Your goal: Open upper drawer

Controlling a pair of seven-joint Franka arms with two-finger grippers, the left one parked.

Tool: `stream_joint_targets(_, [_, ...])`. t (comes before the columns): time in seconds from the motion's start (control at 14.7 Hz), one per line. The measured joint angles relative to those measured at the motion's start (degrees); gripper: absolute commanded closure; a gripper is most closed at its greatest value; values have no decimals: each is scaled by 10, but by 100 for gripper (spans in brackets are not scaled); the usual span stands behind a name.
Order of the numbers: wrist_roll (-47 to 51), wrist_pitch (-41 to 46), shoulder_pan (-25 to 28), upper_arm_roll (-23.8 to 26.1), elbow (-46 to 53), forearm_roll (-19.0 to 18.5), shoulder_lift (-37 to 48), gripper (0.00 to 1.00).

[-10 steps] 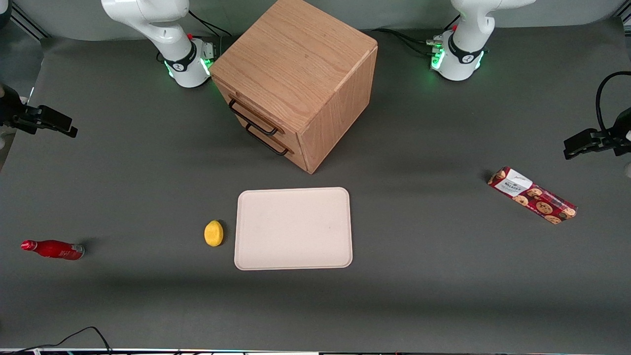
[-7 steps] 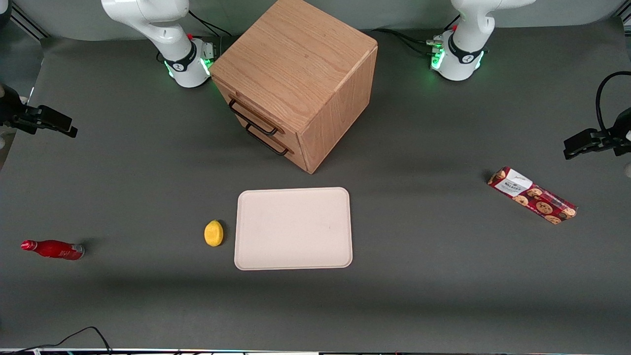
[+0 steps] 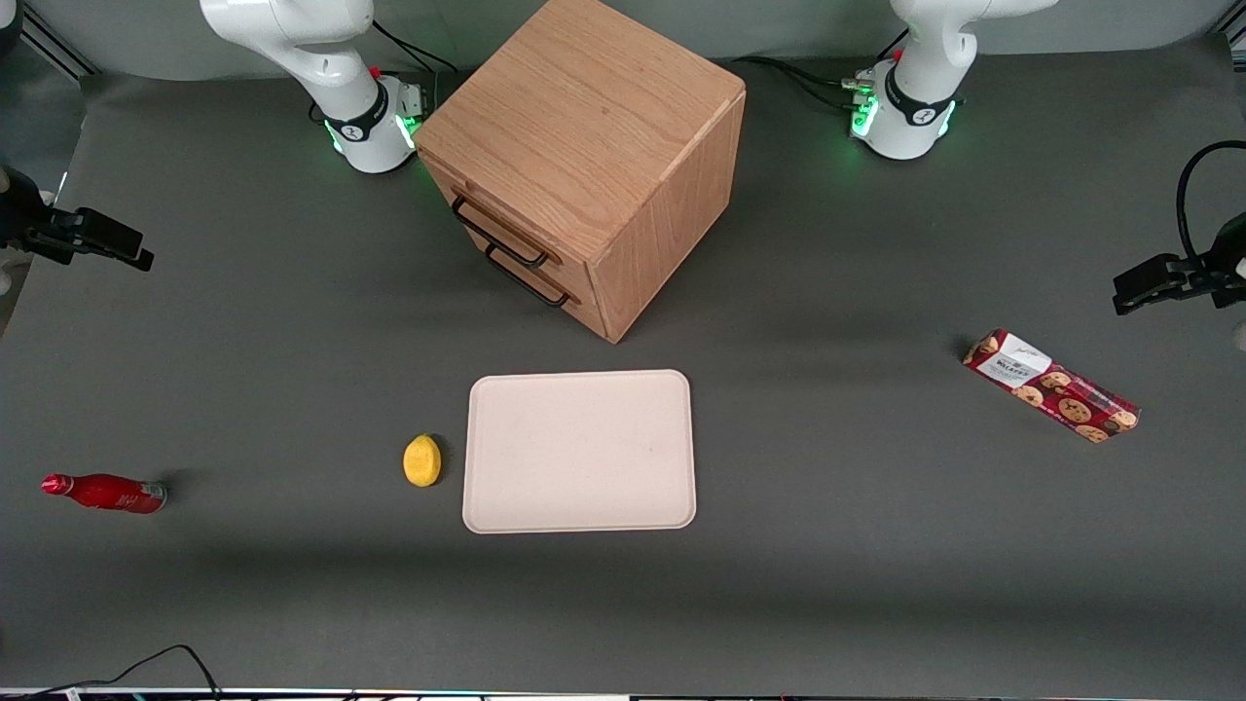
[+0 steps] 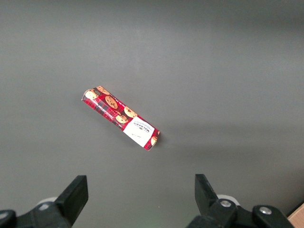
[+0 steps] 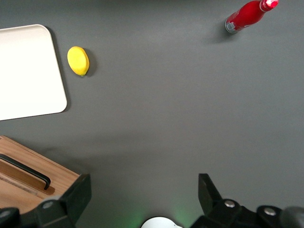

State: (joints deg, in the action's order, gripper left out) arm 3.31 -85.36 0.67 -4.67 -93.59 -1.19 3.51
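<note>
The oak cube cabinet (image 3: 584, 127) stands on the table between the two arm bases. Its upper drawer (image 3: 484, 216) is flush with the cabinet front, and its thin black bar handle (image 3: 498, 235) sits just above the lower drawer's identical handle (image 3: 528, 277). My gripper (image 5: 143, 183) hangs high over the table near the working arm's base, apart from the cabinet, open with nothing between its fingers. It is at the left edge of the front view. The wrist view catches a corner of the cabinet (image 5: 57, 175) with one black handle (image 5: 26, 171); which drawer it belongs to I cannot tell.
A cream tray (image 3: 580, 451) lies nearer the front camera than the cabinet, with a yellow lemon (image 3: 421, 461) beside it. A red bottle (image 3: 105, 492) lies toward the working arm's end. A red cookie box (image 3: 1050, 386) lies toward the parked arm's end.
</note>
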Motion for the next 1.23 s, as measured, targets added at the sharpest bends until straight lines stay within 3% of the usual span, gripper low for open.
stream_joint_targets(0.95, [0,14,3,6,2,0,0,0])
stream_joint_targets(1.23, [-43,38,42,10,11,1,1,0])
